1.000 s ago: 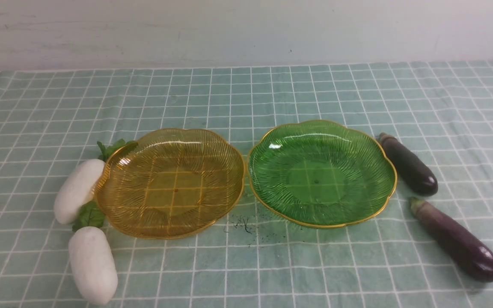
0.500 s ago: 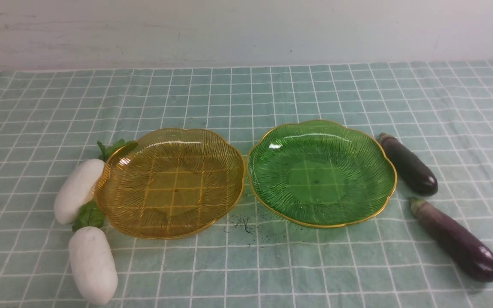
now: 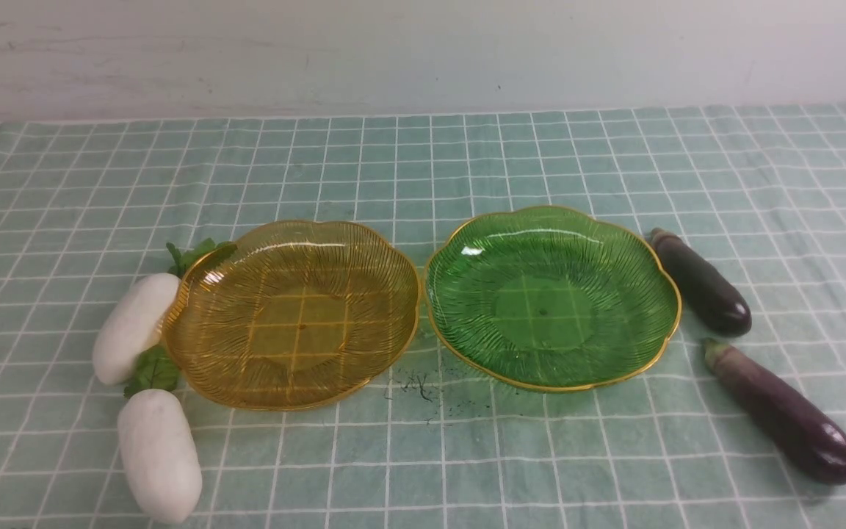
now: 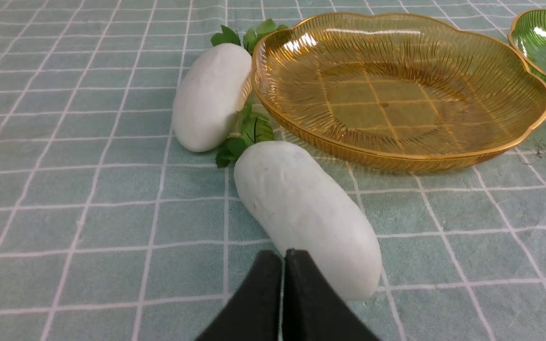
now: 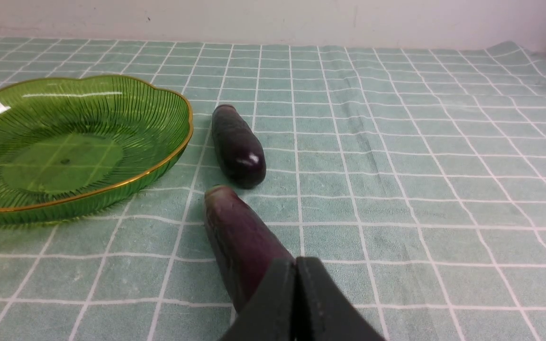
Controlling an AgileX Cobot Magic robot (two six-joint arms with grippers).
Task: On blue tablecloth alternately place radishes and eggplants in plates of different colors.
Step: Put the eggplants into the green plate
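Four vegetables are lying on the blue tablecloth (image 3: 423,169), and none of them is sitting in a plate yet, so the task is looking wholly undone. The amber plate (image 3: 291,316) and the green plate (image 3: 551,297) are sitting side by side, almost touching, both empty.

Two white radishes are waiting on the amber plate's left. The far radish (image 3: 133,327) is appearing to rest against the rim, and the near radish (image 3: 158,455) is lying just beside it, closer to the robot, with its leaves pointing toward the far one. Two purple eggplants are waiting on the green plate's right: the far eggplant (image 3: 702,283) just beside the rim, the near eggplant (image 3: 783,415) a little apart and closer to the robot.

The left fingers (image 4: 261,293) are pressing together, pinching nothing, poised near the near radish's rounded end. The right fingers (image 5: 277,293) are likewise pressing together and empty, near the near eggplant's fat end.

All four placements are remaining to be done, and the fingers will be needing to spread before any pickup.
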